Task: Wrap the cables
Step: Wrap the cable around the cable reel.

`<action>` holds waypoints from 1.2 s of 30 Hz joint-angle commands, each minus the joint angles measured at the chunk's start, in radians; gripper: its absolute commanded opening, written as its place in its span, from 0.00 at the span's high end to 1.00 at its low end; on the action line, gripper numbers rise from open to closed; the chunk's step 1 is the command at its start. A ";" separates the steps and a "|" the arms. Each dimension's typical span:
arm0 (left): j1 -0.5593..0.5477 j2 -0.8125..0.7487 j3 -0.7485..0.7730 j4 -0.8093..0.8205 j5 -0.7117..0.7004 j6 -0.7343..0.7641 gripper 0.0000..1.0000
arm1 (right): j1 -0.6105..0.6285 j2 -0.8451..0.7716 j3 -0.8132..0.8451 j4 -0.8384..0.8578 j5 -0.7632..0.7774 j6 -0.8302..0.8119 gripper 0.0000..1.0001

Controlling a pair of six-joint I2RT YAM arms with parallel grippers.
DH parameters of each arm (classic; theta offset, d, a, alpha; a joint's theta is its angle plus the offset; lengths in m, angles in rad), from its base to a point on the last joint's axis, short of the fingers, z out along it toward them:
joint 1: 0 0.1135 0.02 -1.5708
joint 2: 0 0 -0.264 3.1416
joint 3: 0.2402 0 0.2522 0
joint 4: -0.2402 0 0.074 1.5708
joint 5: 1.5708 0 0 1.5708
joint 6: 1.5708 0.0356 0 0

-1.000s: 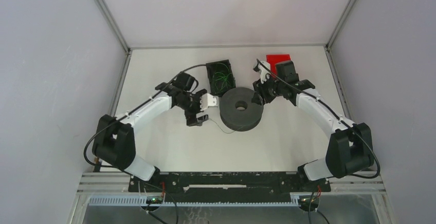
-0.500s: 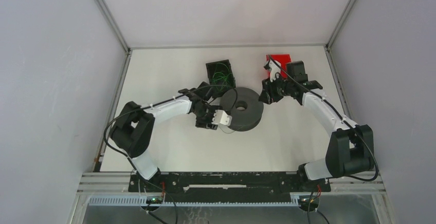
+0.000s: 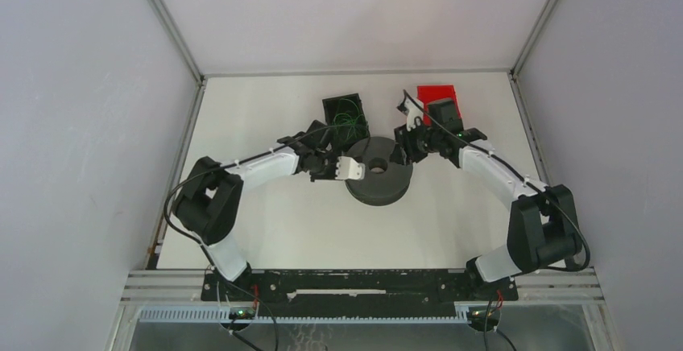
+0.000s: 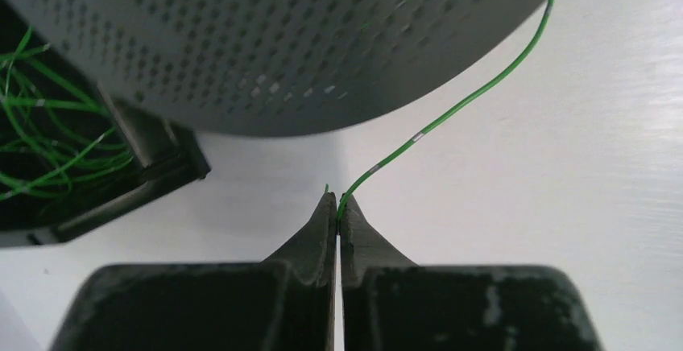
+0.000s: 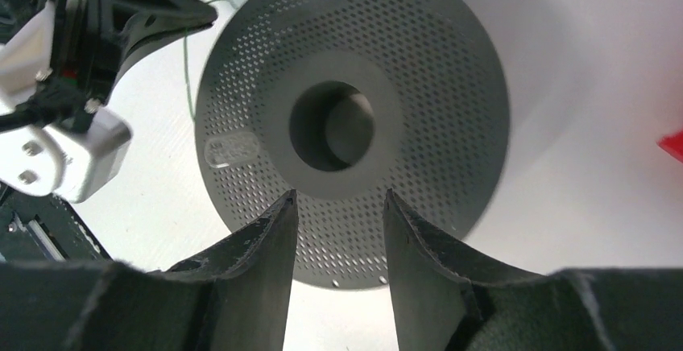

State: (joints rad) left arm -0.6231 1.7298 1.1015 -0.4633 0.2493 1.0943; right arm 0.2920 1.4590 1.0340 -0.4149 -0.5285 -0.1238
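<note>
White counter [image 3: 266, 222] underneath: your left hand [image 4: 338, 206] pinches the green cable [image 4: 451, 113]; draw it taut round the spool [image 5: 435, 61], with your right hand [image 5: 338, 198] spread above.

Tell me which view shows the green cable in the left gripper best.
The left wrist view: the green cable runs from the shut left gripper up past the grey spool. The right wrist view shows only a short piece beside the spool; from the top it is too thin to see.
</note>
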 commanded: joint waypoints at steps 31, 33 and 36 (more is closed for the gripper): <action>0.099 0.322 0.756 -0.342 -0.301 -0.452 1.00 | 0.142 0.116 -0.093 0.169 -0.044 0.027 0.62; 0.098 0.351 0.821 -0.406 -0.296 -0.500 0.99 | 0.110 0.095 -0.098 0.189 -0.066 0.058 0.62; 0.095 0.380 0.882 -0.468 -0.294 -0.564 1.00 | 0.051 0.056 -0.098 0.206 -0.093 0.094 0.62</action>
State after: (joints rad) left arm -0.5301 2.0949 1.8698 -0.8284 -0.0311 0.6586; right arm 0.4061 1.5902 0.9390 -0.2295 -0.5636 -0.0906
